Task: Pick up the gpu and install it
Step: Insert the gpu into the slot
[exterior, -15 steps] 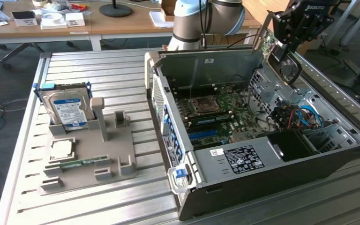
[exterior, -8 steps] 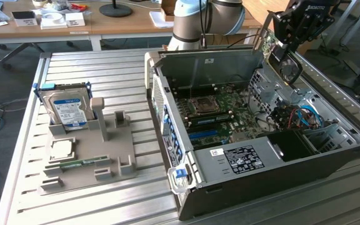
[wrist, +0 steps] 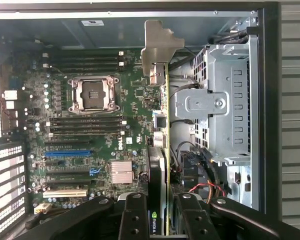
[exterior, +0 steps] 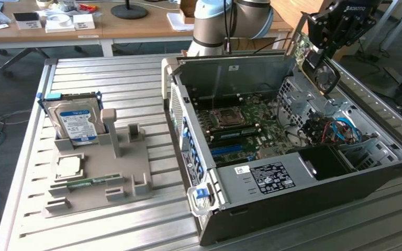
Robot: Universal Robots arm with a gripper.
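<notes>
**GPU LIFTED AND HELD OVER THE OPEN CASE; NOT YET SEATED**

Found the gripper (wrist: 162, 222) pinching the gpu (wrist: 159, 170), with its fingers (wrist: 135, 217) pressed against both faces of the card. Found the card held on edge, with its silver bracket (wrist: 157, 42) at the end far from the wrist.

In the exterior view, saw the card raised above the upper rim of the open computer case (exterior: 292, 209), at that view's right and well apart from the grey holder (exterior: 127, 172) on the table. In the wrist view, saw it in line with the strip between the motherboard (wrist: 135, 107) and the metal drive cage (wrist: 225, 105).

Judged the pick-up done.

Saw the blue slot (wrist: 67, 153) and the slots beside it bare, with no card in any of them. Judged the installation outstanding: card not over a slot, not pressed home, and its bracket not at the case wall.

Noted the hard drive (exterior: 77, 123) and the memory stick (exterior: 89, 183) resting in the holder.
</notes>
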